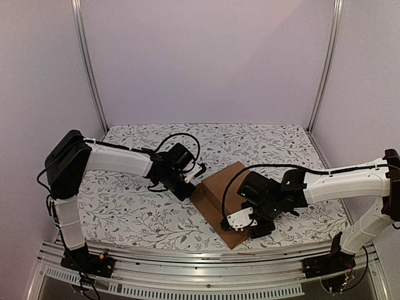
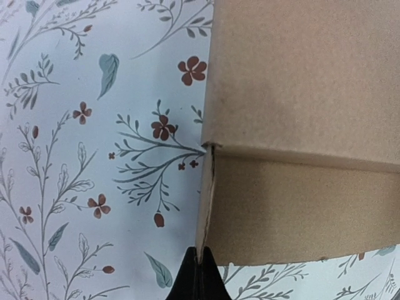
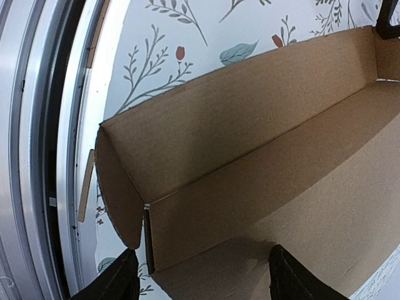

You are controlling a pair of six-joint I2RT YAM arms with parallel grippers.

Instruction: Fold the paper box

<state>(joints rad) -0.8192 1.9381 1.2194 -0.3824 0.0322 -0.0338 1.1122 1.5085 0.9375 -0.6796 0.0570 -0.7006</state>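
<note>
The paper box [image 1: 215, 190] is a plain brown cardboard mailer lying on the floral cloth near the table's front middle. In the left wrist view the paper box [image 2: 300, 125] fills the right side. My left gripper [image 2: 200, 278] is shut, its tips touching the near corner edge of a side wall. From above, the left gripper [image 1: 195, 182] sits at the box's left corner. My right gripper [image 1: 247, 224] hovers over the box's near end. In the right wrist view the right gripper [image 3: 203, 281] is open and wide. Its fingers [image 3: 119, 278] straddle the inside corner of the box [image 3: 250, 156], where a wall stands up beside a rounded end flap.
A floral cloth [image 1: 137, 206] covers the table. An aluminium rail [image 1: 187, 256] runs along the near edge, close to the box's end, and shows as the rail [image 3: 37, 156] in the right wrist view. Two metal posts [image 1: 90, 69] and pale walls bound the back.
</note>
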